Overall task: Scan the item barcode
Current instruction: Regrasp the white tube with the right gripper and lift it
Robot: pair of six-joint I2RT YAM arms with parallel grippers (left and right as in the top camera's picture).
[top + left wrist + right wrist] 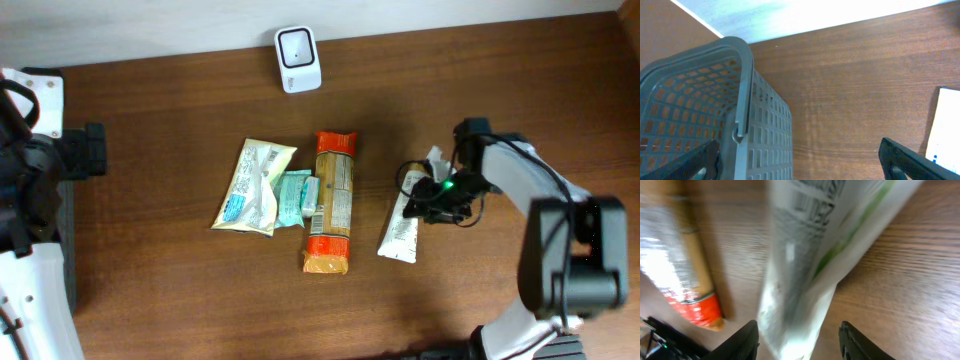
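A long white packet with green and black print lies on the brown table, right of centre. My right gripper sits low over its upper end. In the right wrist view the packet runs between the fingers of the right gripper. The left finger is against its edge and a gap shows at the right finger, so the jaws are open around it. The white barcode scanner stands at the table's far edge. My left gripper is wide open and holds nothing.
An orange snack pack, a teal packet and a pale packet lie together at the table's centre. A grey mesh basket stands under the left gripper. A white object shows at that view's right edge.
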